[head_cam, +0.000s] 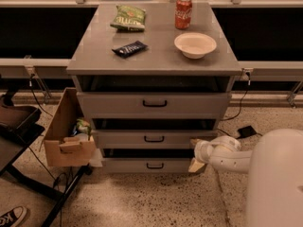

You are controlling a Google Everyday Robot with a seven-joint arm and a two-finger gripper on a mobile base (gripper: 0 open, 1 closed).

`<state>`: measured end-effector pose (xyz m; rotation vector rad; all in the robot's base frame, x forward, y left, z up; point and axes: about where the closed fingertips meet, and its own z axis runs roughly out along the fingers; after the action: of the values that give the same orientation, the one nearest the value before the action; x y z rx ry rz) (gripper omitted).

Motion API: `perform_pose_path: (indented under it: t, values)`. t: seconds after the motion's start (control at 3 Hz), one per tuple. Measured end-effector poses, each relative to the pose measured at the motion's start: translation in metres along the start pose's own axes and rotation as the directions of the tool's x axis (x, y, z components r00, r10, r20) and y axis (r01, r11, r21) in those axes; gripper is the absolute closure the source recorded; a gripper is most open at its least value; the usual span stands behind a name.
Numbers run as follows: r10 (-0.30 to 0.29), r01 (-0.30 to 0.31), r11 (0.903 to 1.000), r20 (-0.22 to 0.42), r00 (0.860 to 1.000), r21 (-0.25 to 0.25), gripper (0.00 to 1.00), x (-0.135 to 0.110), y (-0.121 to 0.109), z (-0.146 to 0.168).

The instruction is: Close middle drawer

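Observation:
The middle drawer is the second of three grey fronts, with a small black centre handle. It stands pulled out a little, with a dark gap above its front. My gripper is at the right end of the drawer front, low beside the cabinet, on the white arm that comes in from the lower right. The top drawer and the lowest drawer are also slightly out.
The cabinet top holds a green chip bag, a dark snack bar, a red soda can and a white bowl. An open cardboard box stands at the cabinet's left. A black stand is further left.

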<state>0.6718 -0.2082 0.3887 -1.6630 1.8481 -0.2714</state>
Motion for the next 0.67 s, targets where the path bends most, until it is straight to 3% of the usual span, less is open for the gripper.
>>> perform_pose_path:
  t: [0.33,0.67]
  values:
    - [0.000,0.000,1.0000,0.000,1.000,0.000,0.00,0.0000,0.0000,0.0000]
    - [0.000,0.000,1.0000,0.000,1.000,0.000,0.18,0.0000,0.0000,0.0000]
